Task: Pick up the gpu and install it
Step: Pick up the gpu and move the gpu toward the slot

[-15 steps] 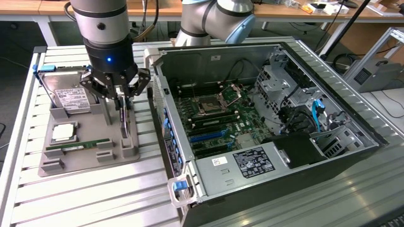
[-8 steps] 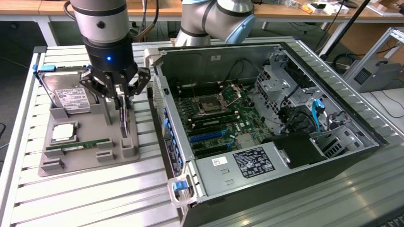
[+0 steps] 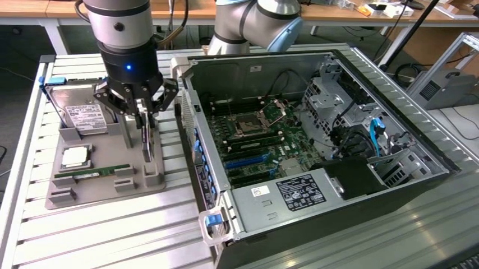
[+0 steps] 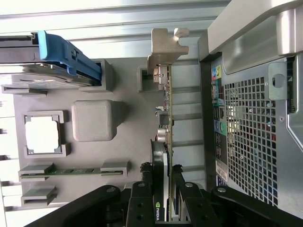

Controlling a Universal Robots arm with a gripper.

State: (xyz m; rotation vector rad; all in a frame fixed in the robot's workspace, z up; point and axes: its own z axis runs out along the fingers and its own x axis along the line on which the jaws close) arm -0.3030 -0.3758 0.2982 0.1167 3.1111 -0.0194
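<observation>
- A surface (image 3: 112, 230) of silvery ribbed aluminium slats fills the foreground of the exterior view. In the wrist view its pale slats (image 4: 94, 23) catch bright light.
- Behind it stand tables with light wooden tops (image 3: 337, 15). One white table leg (image 3: 56, 39) shows at the exterior view's left.
- Small orange and yellow items (image 3: 382, 8), too small to name, lie on a far table top.
- A dark floor (image 3: 17, 64) shows at the exterior view's left.
- At the exterior view's right an aluminium extrusion frame (image 3: 449, 61) stands on grey floor, with coiled black cables (image 3: 408, 72) just beside it.
- A black pole (image 3: 408, 28) slants across that corner.
</observation>
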